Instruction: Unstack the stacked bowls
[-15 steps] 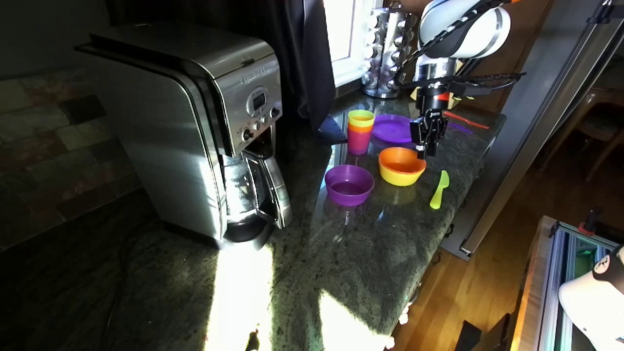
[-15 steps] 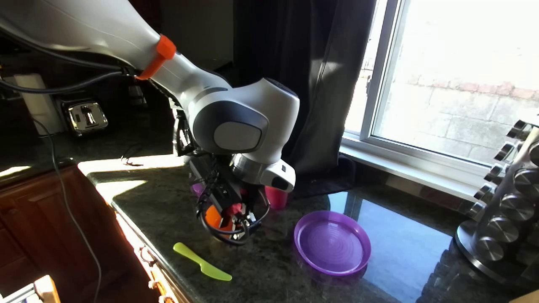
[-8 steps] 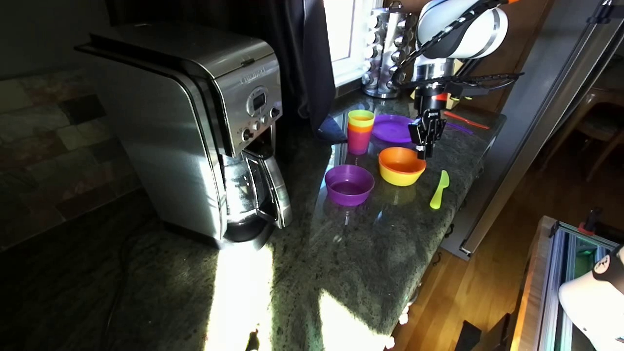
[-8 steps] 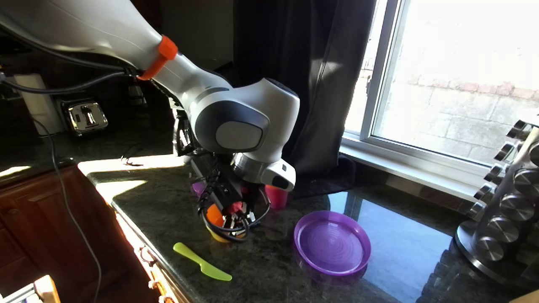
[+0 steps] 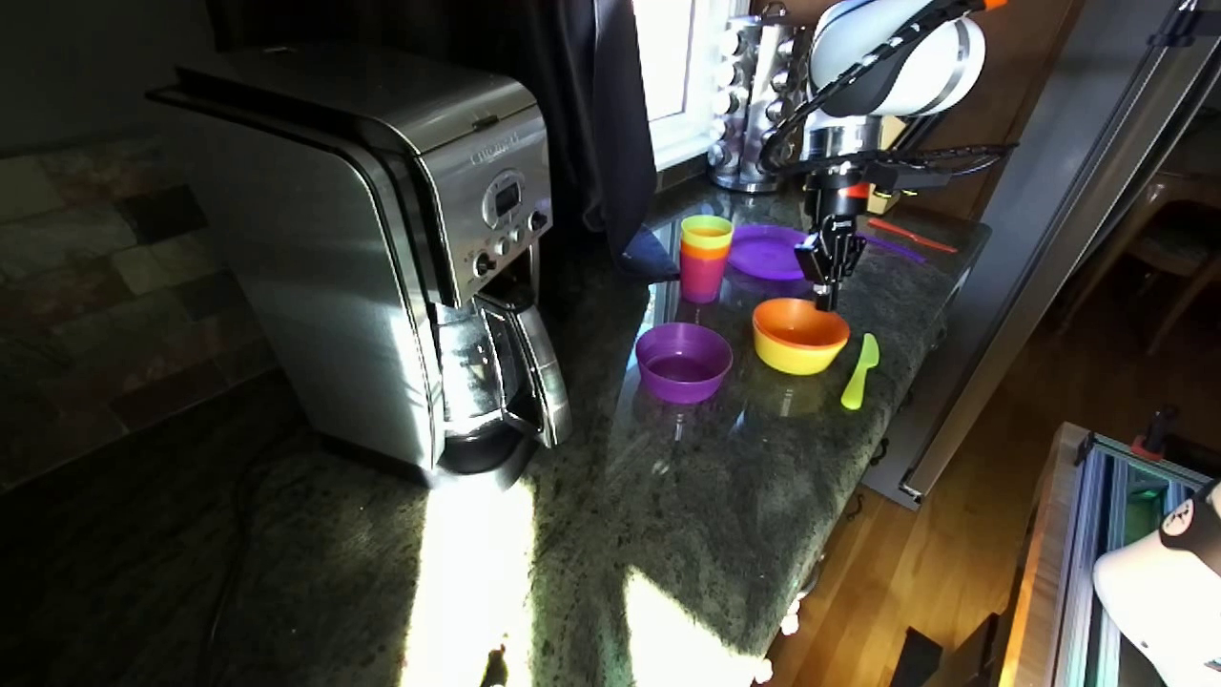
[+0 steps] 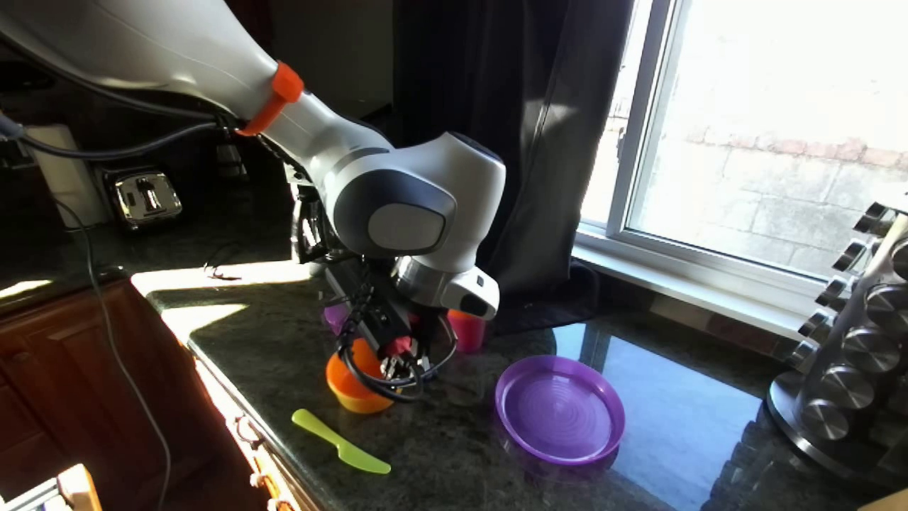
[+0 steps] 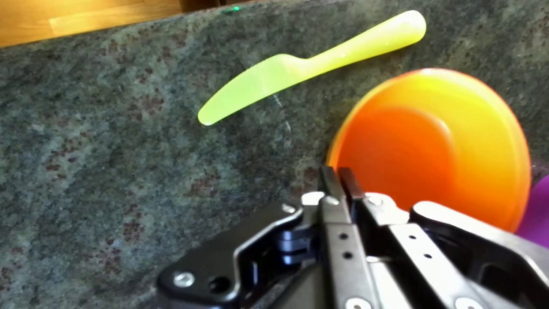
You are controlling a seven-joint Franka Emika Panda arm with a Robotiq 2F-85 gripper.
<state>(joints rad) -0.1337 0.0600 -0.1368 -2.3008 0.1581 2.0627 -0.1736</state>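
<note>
The purple bowl (image 5: 683,367) stands alone on the counter, partly behind the arm in an exterior view (image 6: 336,319). The orange bowl (image 5: 801,322) sits nested in the lime-green bowl (image 5: 797,360); both also show in an exterior view, orange (image 6: 367,357) over yellow-green (image 6: 357,403). In the wrist view the orange bowl (image 7: 399,141) fills the right side, with a bit of purple bowl (image 7: 539,214) behind. My gripper (image 7: 335,171) is shut on the orange bowl's rim, one finger outside, one inside. I cannot tell whether the green rim is also between the fingers.
A green knife (image 5: 861,372) lies near the counter edge beside the bowls. Stacked cups (image 5: 704,262) and a purple plate (image 6: 560,411) stand behind. The coffee maker (image 5: 353,248) stands beside the purple bowl. A spice rack (image 6: 851,355) stands by the window.
The gripper fingers have closed on the rim. The orange and green bowls have shifted together toward the green knife. The purple bowl has not moved.
</note>
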